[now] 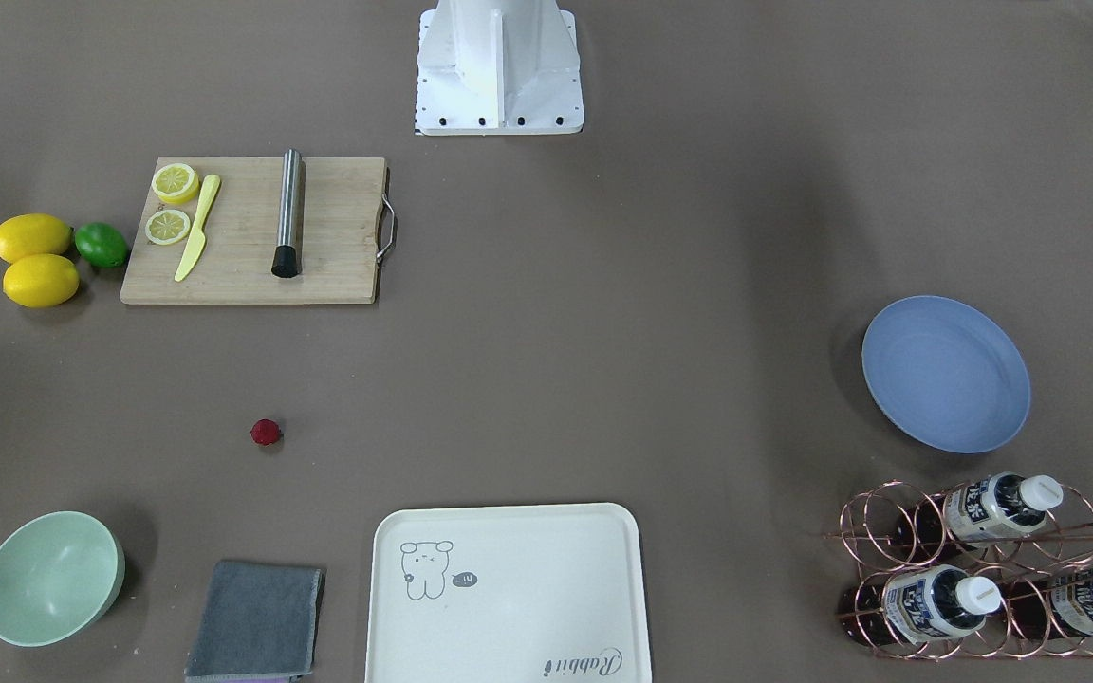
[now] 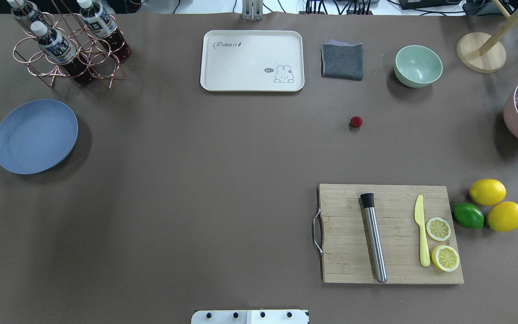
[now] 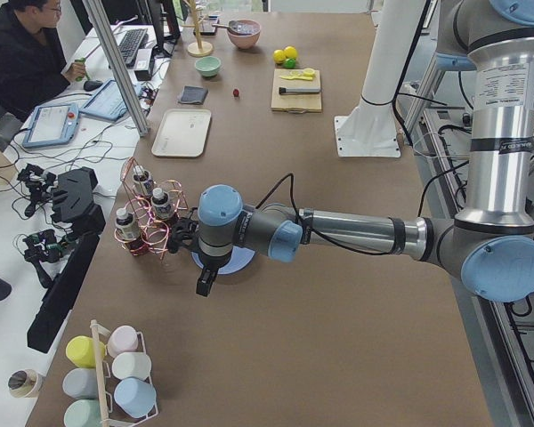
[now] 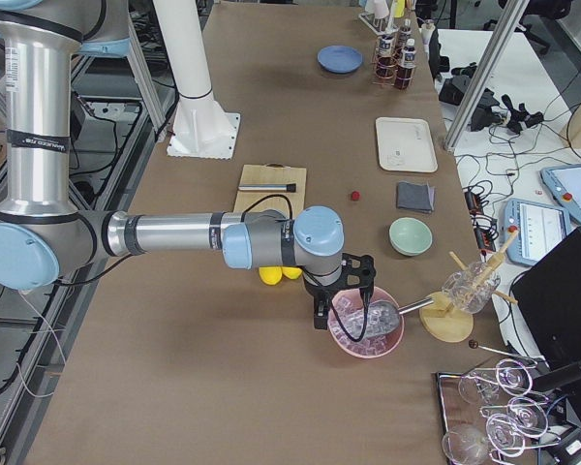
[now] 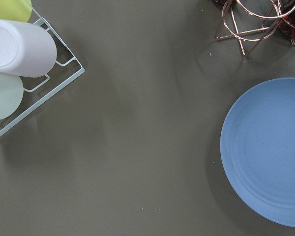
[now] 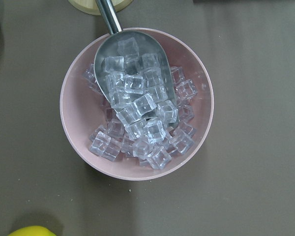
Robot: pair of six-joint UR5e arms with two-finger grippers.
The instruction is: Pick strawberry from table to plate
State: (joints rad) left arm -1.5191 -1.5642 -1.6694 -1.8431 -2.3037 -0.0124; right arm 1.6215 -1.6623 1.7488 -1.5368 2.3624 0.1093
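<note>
- Strawberry point(image 1: 265, 433) sits alone on the bare tabletop point(image 1: 603, 332). It is off the long edge of the bamboo cutting board point(image 1: 319, 237) that faces away from the robot base, near the board but not touching it.
- Plate point(image 1: 946, 374) lies well apart from the board, out past its metal-handle end. Nothing is on it.
- Risk: the fruit is tiny and round. A pinch landing off-centre would likely squirt it sideways or set it rolling, possibly toward the board.
- Risk: the carry from fruit to plate runs a good part of the tabletop's length. A light grip could drop it midway, and a hand-over between arms adds a second chance to fumble.
- Risk: the plate is shallow, so a release from height may let the fruit bounce or roll over the rim. The copper bottle rack point(image 1: 973, 569) stands just beside the plate and crowds the approach.
- Risk: the right pincer point(image 4: 344, 291) hangs over the pink bowl point(image 6: 64, 103) of ice cubes with its scoop point(image 6: 132, 78). A low exit could clip the scoop handle.
- Right arm: reaches out level past the lemons point(image 2: 497, 204) off the board's plain end, wrist pointing down. I cannot tell whether the pincer is spread or pressed together.
- Left arm: stretches level across the tabletop, far off the board's handle end. The left pincer point(image 3: 205, 283) points down near the plate's edge, and I cannot tell its state either.
</note>
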